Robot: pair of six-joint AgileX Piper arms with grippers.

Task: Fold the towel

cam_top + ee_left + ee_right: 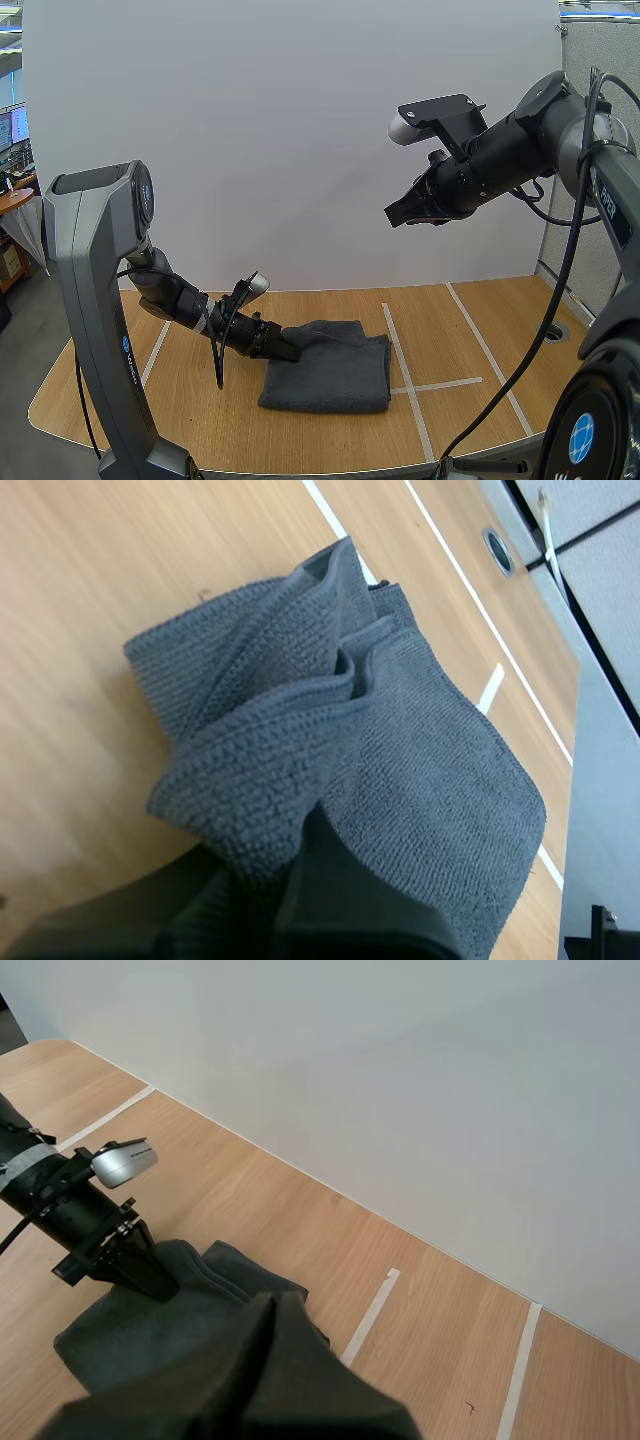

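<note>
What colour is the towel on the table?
Dark grey, plain, with a fine ribbed weave; the left wrist view shows the towel best.

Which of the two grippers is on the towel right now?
The left gripper, low on the table, pinching the grey towel's bunched edge. The right gripper hangs high above the table, shut on nothing.

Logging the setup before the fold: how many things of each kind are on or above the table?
towel: 1
End effectors: 2 (left end effector pinching the towel, right end effector raised)
Total: 3
</note>
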